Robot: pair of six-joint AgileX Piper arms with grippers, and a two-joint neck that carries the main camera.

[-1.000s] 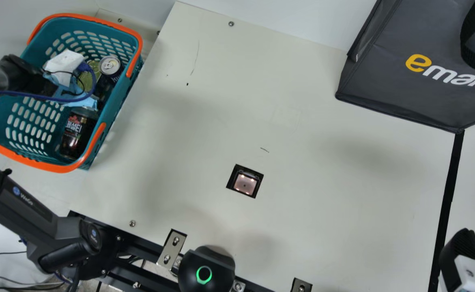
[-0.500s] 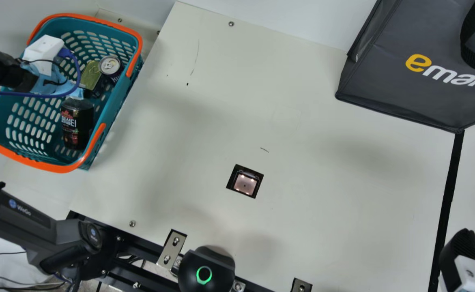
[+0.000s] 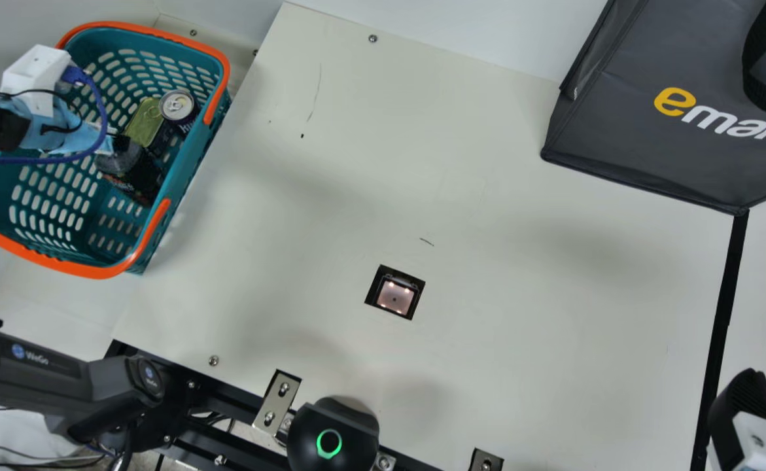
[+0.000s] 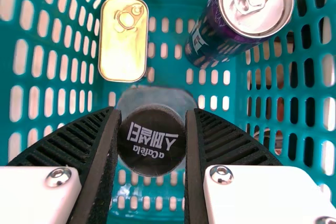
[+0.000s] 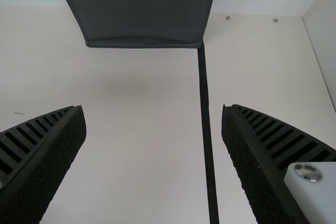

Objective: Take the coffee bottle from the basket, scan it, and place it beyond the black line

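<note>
Inside the teal basket, my left gripper is at the cap end of the dark coffee bottle, which leans in the main view. In the left wrist view, the ribbed fingers of my left gripper press both sides of the black cap of the bottle. Its lower body is mostly hidden. A square scanner window sits in the table. My right gripper stays by the black line; in the right wrist view my right gripper holds its fingers wide apart above the line.
A purple can and a gold tin share the basket with the bottle. A dark grey bag stands at the far right. A round black device with a green ring is at the table's near edge.
My left arm has drawn back leftward in the main view. The bottle has shifted toward the tin and can and its slant has changed. My right arm has kept still.
</note>
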